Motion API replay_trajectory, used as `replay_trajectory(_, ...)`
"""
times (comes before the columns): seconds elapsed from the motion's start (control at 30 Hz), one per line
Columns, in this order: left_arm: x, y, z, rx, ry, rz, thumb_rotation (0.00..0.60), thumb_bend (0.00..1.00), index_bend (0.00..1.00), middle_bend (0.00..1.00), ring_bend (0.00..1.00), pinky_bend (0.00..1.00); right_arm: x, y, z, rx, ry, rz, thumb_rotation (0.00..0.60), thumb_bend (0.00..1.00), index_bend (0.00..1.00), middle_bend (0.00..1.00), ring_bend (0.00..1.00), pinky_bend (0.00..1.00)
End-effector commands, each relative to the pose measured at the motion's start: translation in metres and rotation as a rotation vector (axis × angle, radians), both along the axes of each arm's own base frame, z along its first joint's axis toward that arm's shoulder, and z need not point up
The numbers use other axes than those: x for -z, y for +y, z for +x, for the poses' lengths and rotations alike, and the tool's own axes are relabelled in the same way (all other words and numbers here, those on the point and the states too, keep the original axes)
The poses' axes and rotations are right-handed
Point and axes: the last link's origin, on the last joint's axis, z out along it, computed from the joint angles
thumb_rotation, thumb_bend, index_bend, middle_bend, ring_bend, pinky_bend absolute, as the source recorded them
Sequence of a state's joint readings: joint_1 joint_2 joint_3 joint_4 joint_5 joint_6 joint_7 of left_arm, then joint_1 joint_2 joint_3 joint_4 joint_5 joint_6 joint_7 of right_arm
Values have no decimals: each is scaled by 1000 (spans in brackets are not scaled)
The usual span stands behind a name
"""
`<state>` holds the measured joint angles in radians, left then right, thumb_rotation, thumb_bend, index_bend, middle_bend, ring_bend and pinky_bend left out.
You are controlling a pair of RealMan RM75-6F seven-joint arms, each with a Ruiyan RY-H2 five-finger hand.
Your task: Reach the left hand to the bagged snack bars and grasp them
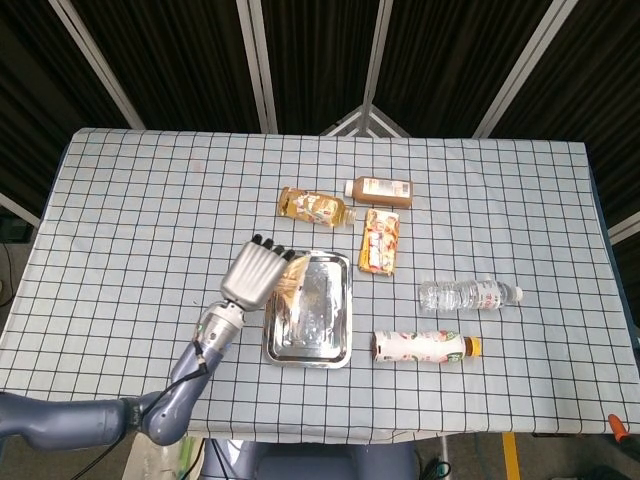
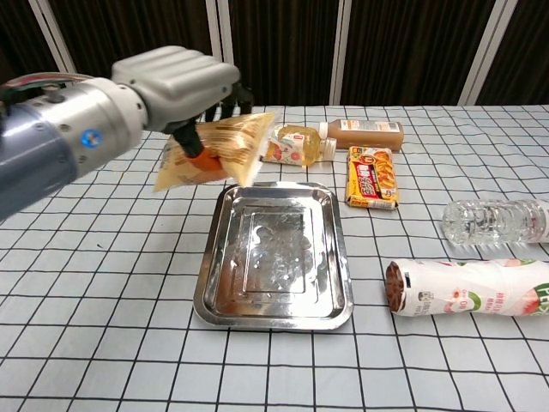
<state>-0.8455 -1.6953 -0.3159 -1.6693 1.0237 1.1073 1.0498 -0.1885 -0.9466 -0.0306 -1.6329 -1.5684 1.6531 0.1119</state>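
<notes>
One bag of snack bars (image 2: pixel 214 150) gripped in left hand (image 2: pixel 176 86), lifted above tray's (image 2: pixel 274 313) far-left edge; long axis left-right, right end tilted up.

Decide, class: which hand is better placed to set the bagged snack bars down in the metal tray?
Left. The left hand already holds the bagged snack bars lifted over the tray; the right hand is barely in view.

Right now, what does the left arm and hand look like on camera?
The left hand has a smooth silver-grey shell with black fingers. Its forearm is a grey-blue cylinder with a small blue dot marking, and a thin black cable runs along the wrist.
</notes>
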Motion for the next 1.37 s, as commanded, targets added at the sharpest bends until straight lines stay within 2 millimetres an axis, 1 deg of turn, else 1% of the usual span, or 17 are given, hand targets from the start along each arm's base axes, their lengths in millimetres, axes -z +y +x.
replay_trajectory(0.03,29,1,28,14,21,-37,600,367,409,519,430,396,-3,-2,-2,6,-4,-5,600,321,0,0,0,0)
replay_trajectory(0.2,59,-9,37,26,58,-79,600,366,380,505,430,386,-11,-2,-6,20,-13,-33,600,321,0,0,0,0)
replay_trajectory(0.23,64,-12,36,32,75,-83,600,356,361,495,429,380,-13,-2,-8,27,-9,-45,600,321,0,0,0,0)
replay_trajectory(0.27,66,-13,34,34,91,-82,600,321,297,462,411,367,-15,-2,-9,33,-6,-57,600,321,0,0,0,0)
replay_trajectory(0.33,70,-16,31,31,126,-75,600,230,122,342,313,320,-16,-1,-9,39,-5,-71,600,322,0,0,0,0)
replay_trajectory(0.37,72,-17,29,24,142,-78,600,180,39,248,230,282,-16,-1,-9,39,-6,-72,600,322,0,0,0,0)
replay_trajectory(0.4,74,-19,26,12,162,-91,600,148,2,160,156,245,-16,0,-9,38,-9,-71,600,322,0,0,0,0)
replay_trajectory(0.47,74,-23,24,3,184,-111,600,120,0,59,77,207,-15,1,-8,31,-11,-69,600,321,0,0,0,0)
replay_trajectory(0.57,66,-31,20,-1,179,-149,600,93,0,1,8,180,-15,2,-5,11,-9,-73,600,322,0,0,0,0)
replay_trajectory(0.63,52,-39,17,13,148,-164,600,88,0,0,0,169,-14,2,-4,3,-7,-67,600,322,0,0,0,0)
replay_trajectory(0.77,7,-61,4,18,30,-209,600,87,0,0,0,139,-10,3,-2,-7,-5,-51,600,322,0,0,0,0)
replay_trajectory(0.87,-32,-89,-30,-20,-44,-213,600,68,0,0,0,117,-10,6,2,-32,-11,-46,600,322,0,0,0,0)
replay_trajectory(0.93,-59,-122,-77,-100,-68,-212,600,46,0,0,0,85,-12,10,6,-60,-4,-57,600,321,0,0,0,0)
replay_trajectory(1.03,-88,-177,-151,-269,-95,-219,600,36,0,0,0,63,-10,15,8,-86,-2,-54,600,322,0,0,0,0)
replay_trajectory(1.13,-113,-215,-201,-313,-116,-110,600,36,0,0,0,62,-4,19,11,-97,-16,-26,600,322,0,0,0,0)
replay_trajectory(1.2,-123,-234,-216,-277,-86,-52,600,35,0,0,0,62,0,22,13,-96,-15,0,600,322,0,0,0,0)
replay_trajectory(1.37,-131,-257,-225,-304,-100,-39,600,36,0,0,0,61,6,27,18,-115,-44,59,600,321,0,0,0,0)
